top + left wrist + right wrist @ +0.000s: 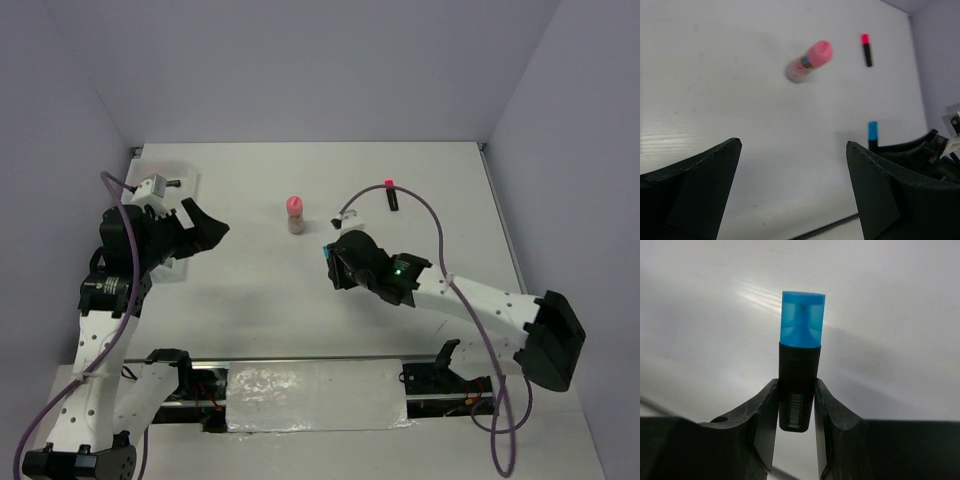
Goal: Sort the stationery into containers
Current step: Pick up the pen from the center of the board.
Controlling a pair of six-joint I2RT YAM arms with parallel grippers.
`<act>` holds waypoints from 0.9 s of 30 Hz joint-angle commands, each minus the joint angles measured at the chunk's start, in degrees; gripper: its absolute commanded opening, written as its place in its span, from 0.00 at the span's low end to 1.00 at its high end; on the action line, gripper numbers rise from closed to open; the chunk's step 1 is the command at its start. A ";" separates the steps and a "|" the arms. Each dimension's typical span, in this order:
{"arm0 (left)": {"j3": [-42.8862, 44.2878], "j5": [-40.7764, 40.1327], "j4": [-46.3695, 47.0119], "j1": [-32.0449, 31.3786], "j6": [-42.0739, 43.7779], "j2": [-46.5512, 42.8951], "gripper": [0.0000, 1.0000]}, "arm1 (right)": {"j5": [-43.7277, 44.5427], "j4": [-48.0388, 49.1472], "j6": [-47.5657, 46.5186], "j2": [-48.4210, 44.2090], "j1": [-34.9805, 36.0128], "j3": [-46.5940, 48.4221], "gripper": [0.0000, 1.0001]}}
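My right gripper (796,384) is shut on the black body of the blue-capped marker (801,335), held well above the table; from above it is right of centre (335,262). The pink-capped tan tube (294,214) stands at the table's middle and also shows in the left wrist view (809,61). The pink-capped marker (392,196) lies behind the right gripper. My left gripper (207,226) is open and empty beside the white tray (178,167), which my left arm mostly hides. The orange-capped marker and the blue rolls are out of view.
A purple cable (440,235) loops over the right arm. Grey walls close in the table at the back and sides. A black slot with wiring (300,375) runs along the near edge between the arm bases.
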 commanded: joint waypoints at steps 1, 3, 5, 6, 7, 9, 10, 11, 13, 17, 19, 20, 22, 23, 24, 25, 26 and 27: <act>2.65 18.44 5.30 -0.26 -4.44 -0.39 0.99 | -7.46 5.00 -14.68 -7.02 5.08 5.97 0.04; 2.30 24.84 8.11 -0.35 -8.39 -0.22 0.99 | -9.94 7.20 -20.31 -9.65 10.35 8.43 0.05; 1.25 29.08 11.27 -0.35 -11.56 -0.83 0.99 | -10.57 8.60 -23.74 -9.92 12.20 10.88 0.06; 0.81 32.06 12.94 -0.43 -15.14 -1.27 0.99 | -10.31 8.96 -24.45 -9.93 13.00 11.60 0.05; 0.54 32.87 16.00 -0.44 -16.75 -2.58 0.99 | -9.96 9.05 -25.07 -9.40 13.70 13.34 0.05; 0.54 33.67 17.70 -0.52 -19.82 -4.43 0.99 | -8.64 9.75 -26.83 -8.79 16.16 14.76 0.05; 1.32 33.50 17.44 -0.52 -20.19 -4.87 0.99 | -7.94 9.66 -27.10 -8.09 16.87 16.33 0.05; 1.76 33.24 16.83 -0.52 -20.28 -5.05 0.99 | -6.11 10.36 -27.79 -7.82 18.27 16.96 0.04; 2.73 32.27 15.25 -0.52 -19.84 -5.31 0.99 | -6.09 11.59 -28.85 -7.38 19.42 17.93 0.04; 0.72 34.37 16.02 -0.52 -21.32 -5.23 0.97 | -6.54 14.23 -32.11 -6.06 21.62 19.77 0.04; -1.29 35.77 17.96 -0.61 -23.00 -5.58 0.93 | -6.35 13.97 -32.72 -4.13 21.71 21.78 0.04; -1.65 35.87 19.19 -0.61 -23.79 -5.75 0.93 | -6.00 13.80 -32.90 -3.52 21.80 22.58 0.04; -1.40 35.52 18.76 -0.70 -23.71 -6.02 0.91 | -5.21 13.36 -33.60 -1.41 22.23 24.86 0.04; -1.13 35.43 18.24 -0.70 -22.84 -5.93 0.90 | -4.95 13.27 -33.95 -0.88 22.41 25.57 0.04; -0.78 35.26 17.19 -0.70 -22.48 -5.67 0.90 | -4.42 13.09 -34.04 0.61 22.50 27.14 0.05; -0.43 35.26 17.00 -0.79 -22.30 -5.58 0.88 | -4.07 12.13 -34.30 1.32 22.59 28.03 0.04; -0.25 35.34 16.74 -0.79 -21.86 -5.40 0.86 | -3.89 11.78 -34.48 2.02 22.59 28.91 0.04; -0.08 35.17 16.04 -0.79 -21.51 -5.23 0.83 | -3.89 11.60 -34.74 3.07 22.59 30.31 0.04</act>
